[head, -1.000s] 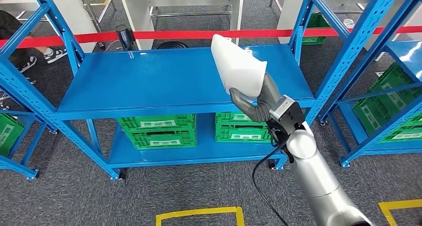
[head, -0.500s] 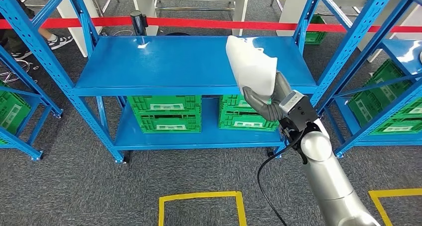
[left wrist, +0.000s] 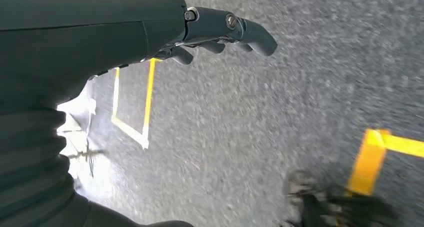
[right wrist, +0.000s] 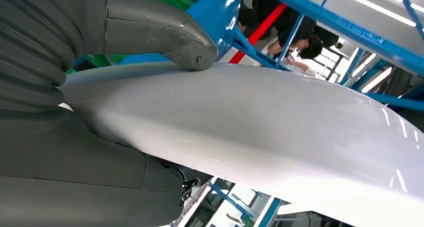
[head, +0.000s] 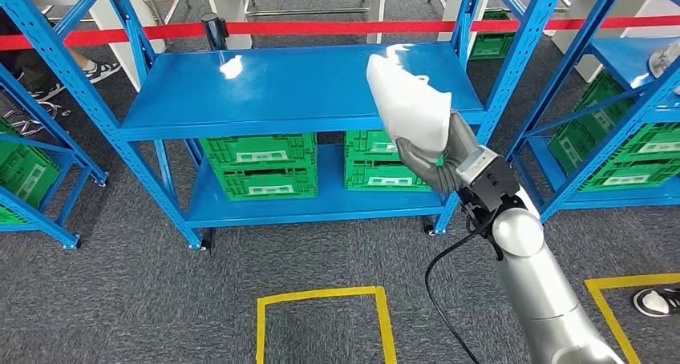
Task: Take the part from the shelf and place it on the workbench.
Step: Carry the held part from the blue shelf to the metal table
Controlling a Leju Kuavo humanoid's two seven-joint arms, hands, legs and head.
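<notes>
My right hand (head: 437, 157) grips the lower end of a white moulded part (head: 406, 101) and holds it up in front of the blue shelf (head: 273, 99), clear of the top board. In the right wrist view the thick grey thumb (right wrist: 165, 34) presses on the part's smooth white surface (right wrist: 270, 132). My left hand (left wrist: 220, 32) hangs over grey carpet with its fingers loosely curled and nothing in them.
Green crates (head: 261, 165) sit on the shelf's lower board. More blue racks stand at the left (head: 48, 91) and the right (head: 625, 99). A red barrier tape (head: 321, 27) runs behind. Yellow floor marks (head: 321, 324) lie in front. A person's shoe (head: 656, 300) is at the right edge.
The whole picture has shifted as the camera moved, so the shelf sits higher and further back. My right hand still holds the white part, now a little further from the shelf.
</notes>
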